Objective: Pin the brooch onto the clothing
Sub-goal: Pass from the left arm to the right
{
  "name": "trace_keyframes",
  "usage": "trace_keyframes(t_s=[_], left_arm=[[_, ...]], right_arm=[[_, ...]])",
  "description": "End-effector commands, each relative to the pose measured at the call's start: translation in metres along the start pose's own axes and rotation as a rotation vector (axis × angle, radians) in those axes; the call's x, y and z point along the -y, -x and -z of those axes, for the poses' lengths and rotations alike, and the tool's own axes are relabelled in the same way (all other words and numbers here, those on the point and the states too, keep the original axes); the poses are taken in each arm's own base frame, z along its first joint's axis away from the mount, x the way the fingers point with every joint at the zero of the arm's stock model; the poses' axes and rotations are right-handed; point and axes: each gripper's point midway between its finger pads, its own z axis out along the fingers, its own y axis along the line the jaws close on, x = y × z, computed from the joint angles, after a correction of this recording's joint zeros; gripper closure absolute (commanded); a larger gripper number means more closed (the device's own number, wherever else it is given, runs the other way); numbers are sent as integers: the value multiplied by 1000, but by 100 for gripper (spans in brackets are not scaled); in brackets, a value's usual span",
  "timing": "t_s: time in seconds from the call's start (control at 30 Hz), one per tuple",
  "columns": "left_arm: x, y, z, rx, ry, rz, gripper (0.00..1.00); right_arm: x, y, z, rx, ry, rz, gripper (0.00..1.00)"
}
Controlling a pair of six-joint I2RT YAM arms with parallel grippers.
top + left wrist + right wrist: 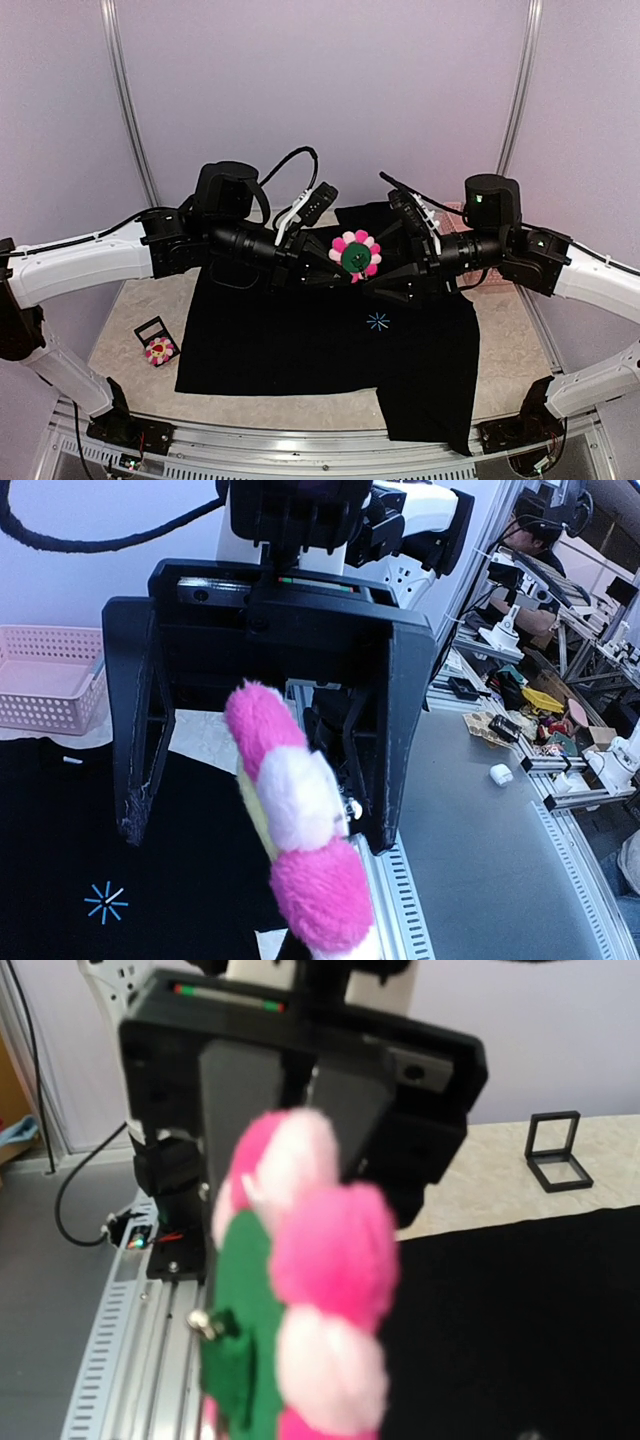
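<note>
I'm seeing the brooch (355, 254) hanging above the shirt (300, 340), between the left gripper (326, 268) and right gripper (386, 274) — green back facing the front. The right one's fingers are standing apart; the left's are closed on the brooch.

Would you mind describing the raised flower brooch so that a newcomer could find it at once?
Find the black T-shirt spread across the table. Held aloft above it is the brooch: a pink-and-white plush flower, green back showing. Its twin lies down on the table, left of the shirt.
</note>
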Motion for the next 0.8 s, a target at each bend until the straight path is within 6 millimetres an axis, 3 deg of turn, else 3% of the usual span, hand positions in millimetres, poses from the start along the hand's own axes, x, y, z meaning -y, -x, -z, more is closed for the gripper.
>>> trace_keyframes(t_s=[0.0,0.3,0.77], left_arm=[[3,11,0,13,-21,-2,100],[2,12,-1,12,-25,-2,100],[2,8,-4,-1,-41,15,100]], right_arm=[[7,-8,-1,-5,-30,40,20],[16,-11,0,-5,-87,50,22],[13,7,2,30,-69,56,24]])
